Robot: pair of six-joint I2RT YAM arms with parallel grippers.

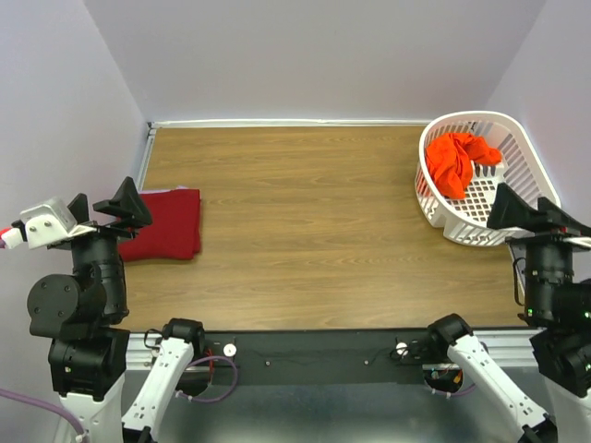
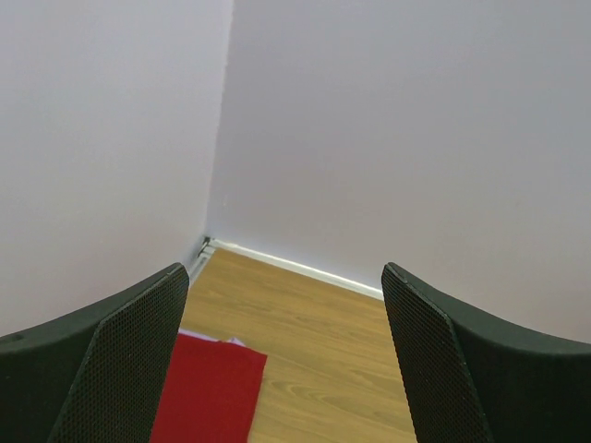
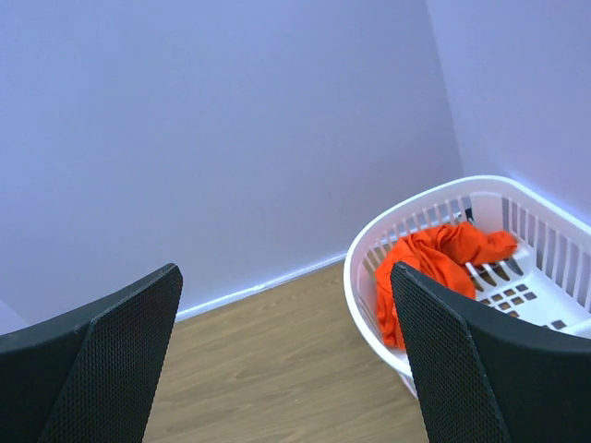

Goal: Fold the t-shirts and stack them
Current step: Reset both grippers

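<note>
Crimson t-shirt (image 1: 171, 224) likely partly hidden behind left arm (image 1: 97, 263).

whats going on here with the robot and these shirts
Nothing is held right now. The left gripper hangs open over a folded dark red t-shirt at the table's left side. The right gripper is open near the white basket, where an orange t-shirt lies crumpled, not yet folded.

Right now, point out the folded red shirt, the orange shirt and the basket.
folded red shirt (image 1: 171, 226), top view, centre of cloth.
orange shirt (image 1: 452, 164), top view, bunched middle.
basket (image 1: 489, 115), top view, far rim.
</note>
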